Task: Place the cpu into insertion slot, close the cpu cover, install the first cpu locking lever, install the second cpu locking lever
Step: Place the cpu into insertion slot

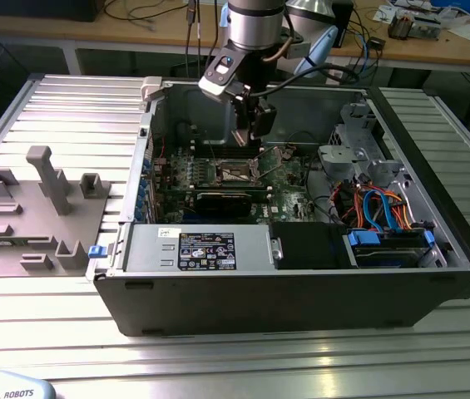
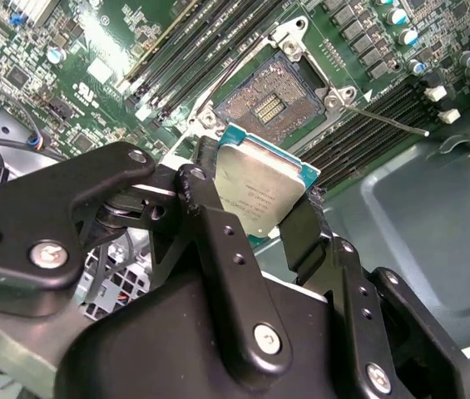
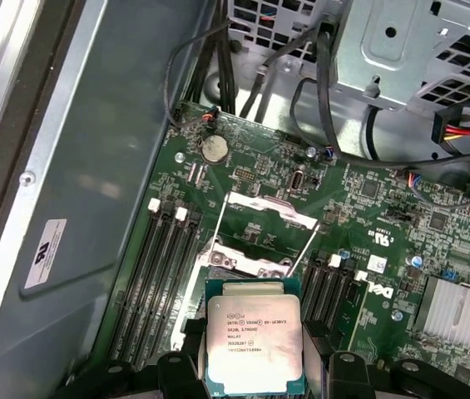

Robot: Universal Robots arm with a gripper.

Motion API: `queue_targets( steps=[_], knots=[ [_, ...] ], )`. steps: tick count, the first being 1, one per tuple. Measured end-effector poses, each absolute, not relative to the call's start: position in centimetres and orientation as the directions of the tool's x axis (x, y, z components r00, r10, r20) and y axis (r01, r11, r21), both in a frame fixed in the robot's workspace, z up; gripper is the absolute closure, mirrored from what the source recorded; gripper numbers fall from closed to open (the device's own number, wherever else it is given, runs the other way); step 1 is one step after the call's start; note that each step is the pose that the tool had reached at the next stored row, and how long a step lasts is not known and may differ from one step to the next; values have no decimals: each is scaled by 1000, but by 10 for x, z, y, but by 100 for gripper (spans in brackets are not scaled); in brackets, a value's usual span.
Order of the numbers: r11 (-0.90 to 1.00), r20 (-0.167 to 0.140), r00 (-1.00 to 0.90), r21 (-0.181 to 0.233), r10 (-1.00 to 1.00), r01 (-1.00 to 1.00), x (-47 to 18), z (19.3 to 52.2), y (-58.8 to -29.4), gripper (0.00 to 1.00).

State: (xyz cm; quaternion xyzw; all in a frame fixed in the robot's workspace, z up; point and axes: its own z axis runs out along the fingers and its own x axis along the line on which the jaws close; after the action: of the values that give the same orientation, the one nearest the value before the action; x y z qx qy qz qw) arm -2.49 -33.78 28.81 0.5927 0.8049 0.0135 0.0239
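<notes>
Ribbed aluminium counter (image 1: pixel 43 332). A wooden counter (image 1: pixel 68 32) stands behind the computer case (image 1: pixel 301 303), an open black steel box. Matte black fingers (image 2: pixel 211 218) clamp the cpu (image 2: pixel 261 189) by its edges. It is flat and square with a silvery lid, held near the uncovered insertion slot (image 2: pixel 269 101), not touching it.

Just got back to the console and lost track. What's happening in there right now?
The arm's gripper is shut on the cpu, gripping it by two opposite edges and holding it above the motherboard inside the open computer case. The insertion slot is bare, its contacts showing, and the cpu is not yet seated in it. The cpu cover is flipped open at the socket.
</notes>
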Motion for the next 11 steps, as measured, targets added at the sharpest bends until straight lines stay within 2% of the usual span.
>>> queue_targets(
  steps=[11],
  knots=[
    [269, -25, -268, 49, 963, 962, -25, 288, -338, 46]
  ],
)
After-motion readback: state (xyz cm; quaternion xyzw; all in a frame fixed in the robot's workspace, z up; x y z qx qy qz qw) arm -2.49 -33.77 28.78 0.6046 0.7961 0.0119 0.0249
